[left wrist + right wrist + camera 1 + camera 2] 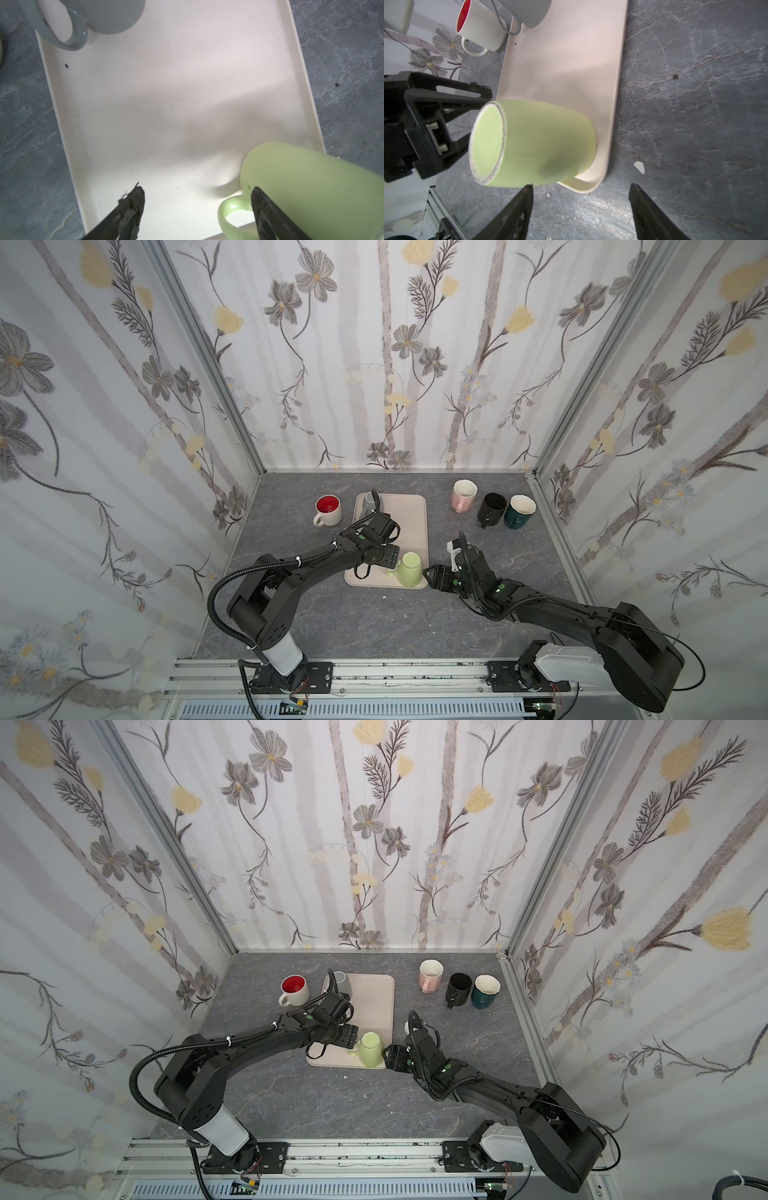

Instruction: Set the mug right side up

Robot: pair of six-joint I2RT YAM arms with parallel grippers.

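**Left tool (197, 193) open beside the green mug (409, 570)**

We see the mug base-up on the near right corner of the tray (409, 512), axis vertical, its handle (224, 204) pointing left between our left tool's spread jaws. Open and empty, our right tool (581, 187) waits just right of it.
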